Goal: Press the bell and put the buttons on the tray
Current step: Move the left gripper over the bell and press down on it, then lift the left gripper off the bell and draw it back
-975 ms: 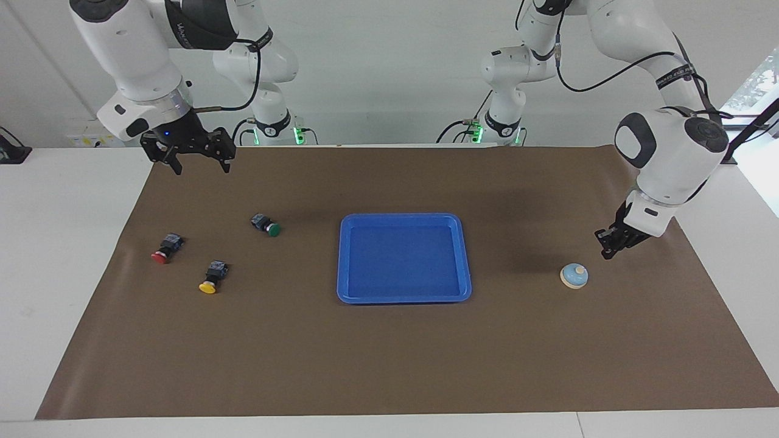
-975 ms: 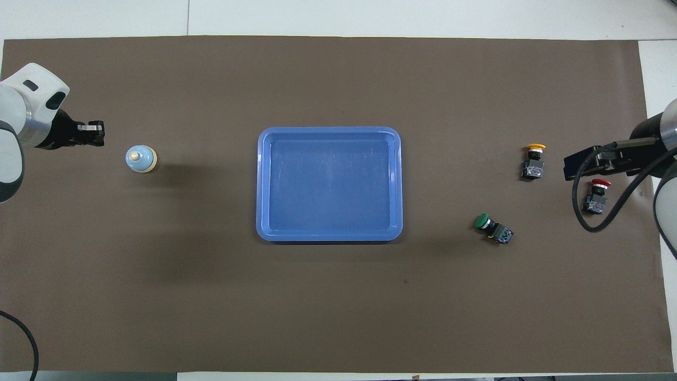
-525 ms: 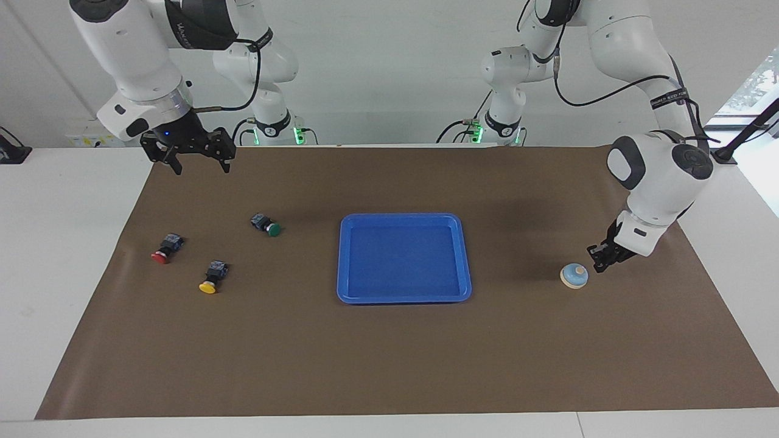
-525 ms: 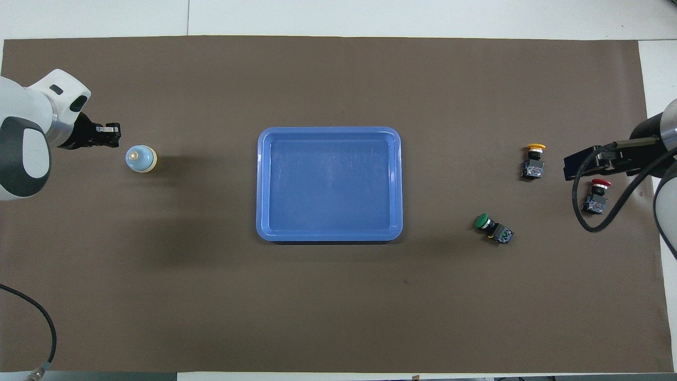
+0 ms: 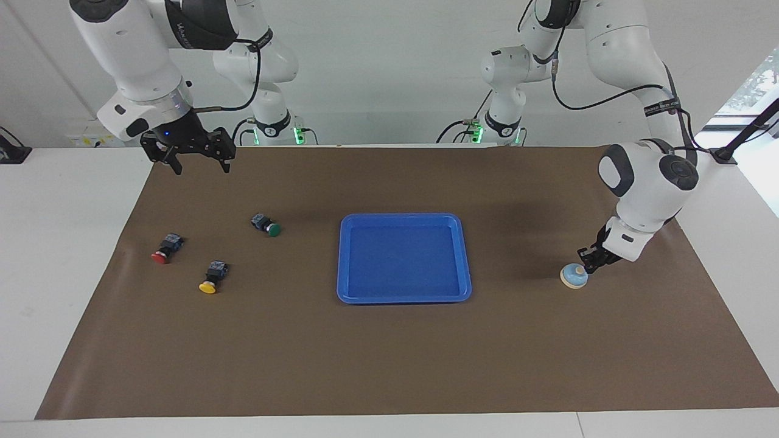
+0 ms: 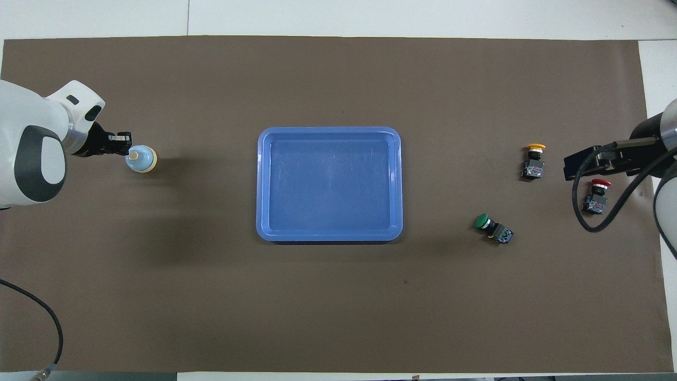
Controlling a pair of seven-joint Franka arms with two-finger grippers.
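Robotics lab, bench setup. Two white jointed arms (image 5: 639, 91) stand bolted at one edge of a white table (image 5: 67, 255), green status lights lit at their bases, black cables looped along the links. A brown paper mat (image 5: 389, 353) covers the work area. Plain pale wall, no furnishings or household clutter. At the table's left-arm end, a window strip and a black camera stand (image 5: 745, 131) sit at the edge.

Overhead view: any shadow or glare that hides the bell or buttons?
Overhead view: soft shadows lie on the brown mat beside the bell and tray, hiding nothing; no glare. Facing view: bright window at the edge, buttons evenly lit.
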